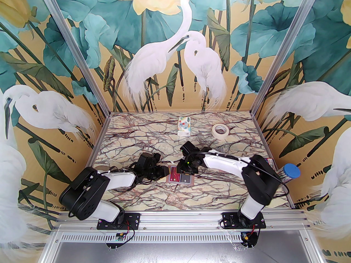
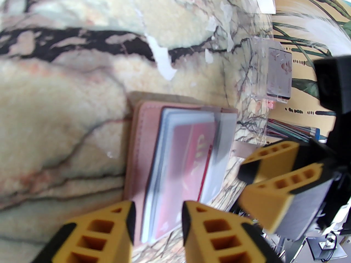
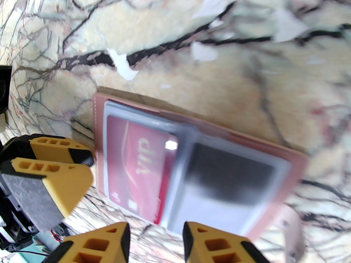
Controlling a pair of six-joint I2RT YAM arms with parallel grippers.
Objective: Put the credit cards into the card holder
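Note:
The card holder point(image 1: 181, 179) lies open on the marble table between both grippers, pink leather point(image 2: 135, 152) framing clear sleeves. A red VIP card point(image 3: 137, 157) sits in its left sleeve, and a pale grey card with a dark stripe point(image 3: 230, 174) in the right sleeve. My left gripper point(image 2: 157, 229) hovers open over the holder's left edge, nothing between its fingers. The right gripper point(image 3: 155, 242) hangs open over the holder's near edge, also holding nothing. Each gripper's yellow fingers point(image 3: 54, 168) show in the other's wrist view.
A clear plastic box point(image 2: 278, 75) holding pale cards stands right of the holder, with a multicoloured striped pack point(image 2: 290, 130) near it. A white patterned tissue pack point(image 1: 183, 125) and a tape roll point(image 1: 221, 131) lie at the back. A blue-capped container point(image 1: 290, 173) stands at the right edge.

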